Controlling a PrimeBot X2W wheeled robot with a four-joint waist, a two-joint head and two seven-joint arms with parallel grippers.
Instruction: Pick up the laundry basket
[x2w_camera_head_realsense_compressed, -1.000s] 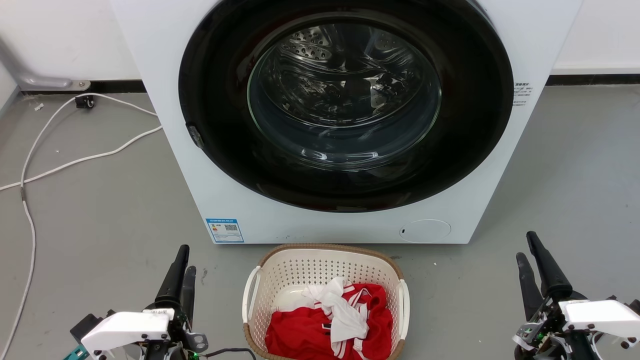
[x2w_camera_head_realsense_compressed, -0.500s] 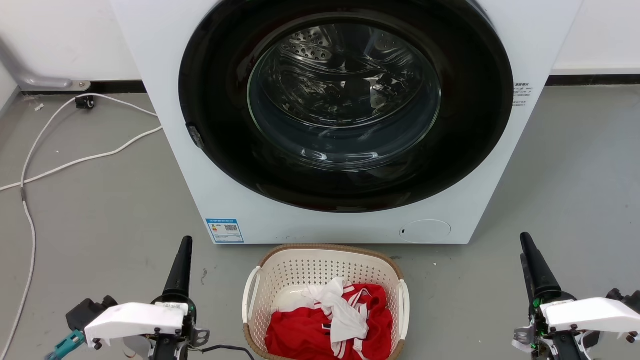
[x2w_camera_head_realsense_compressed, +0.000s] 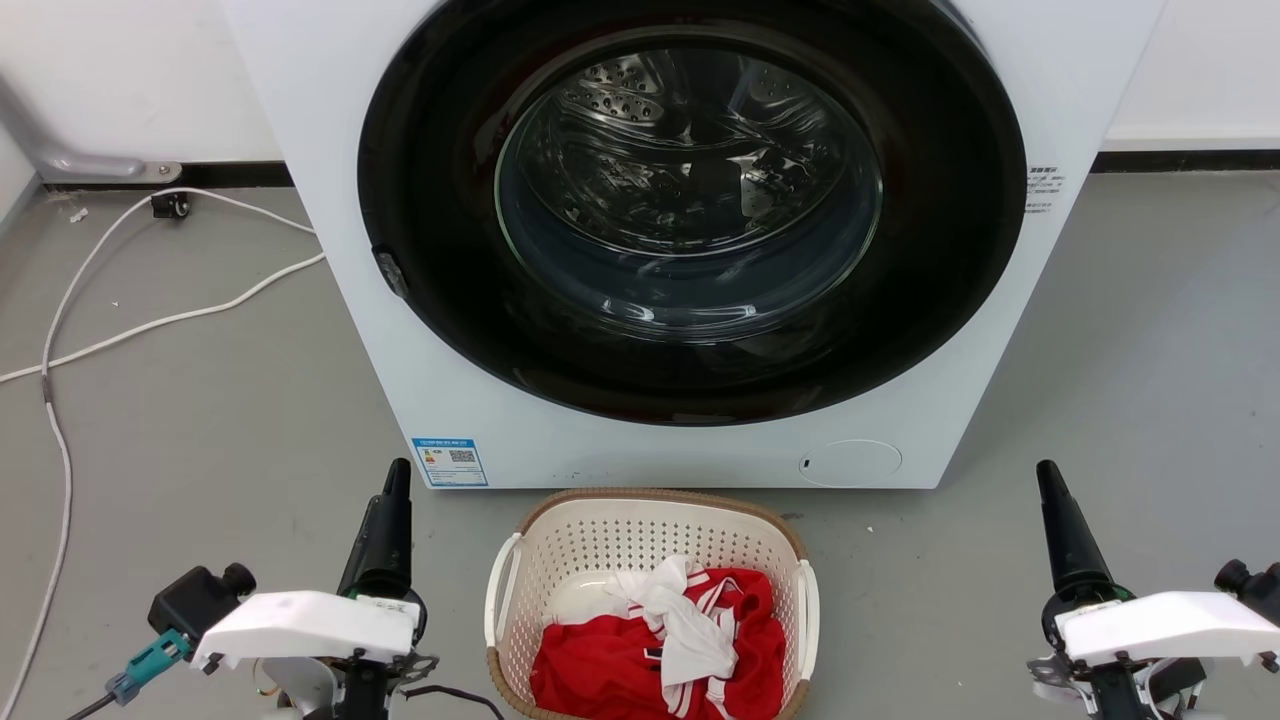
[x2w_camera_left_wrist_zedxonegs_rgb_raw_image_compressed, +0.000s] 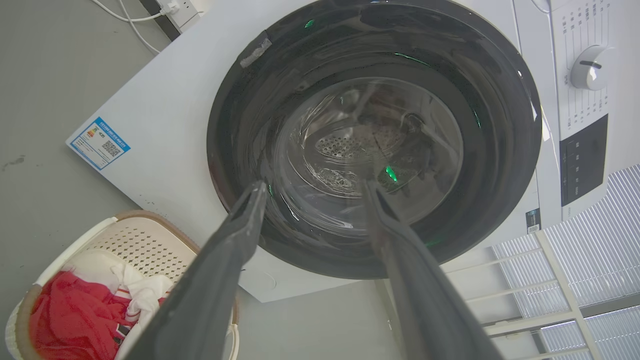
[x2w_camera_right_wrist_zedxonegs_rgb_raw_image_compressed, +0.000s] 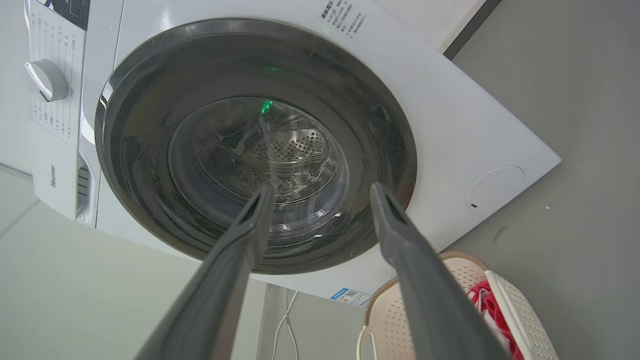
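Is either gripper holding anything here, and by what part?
Nothing is held: the left gripper and right gripper are open, apart from the laundry basket.

Left claw (x2w_camera_left_wrist_zedxonegs_rgb_raw_image_compressed: 314, 190) and right claw (x2w_camera_right_wrist_zedxonegs_rgb_raw_image_compressed: 321, 189) both gape, pointing forward.

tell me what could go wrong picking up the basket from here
1. The left tool and right tool stand open, wide of the basket; if only one catches a handle, it could tilt and spill the clothes.
2. The basket's far rim sits near the washer, so swinging forward on the lift might knock it.
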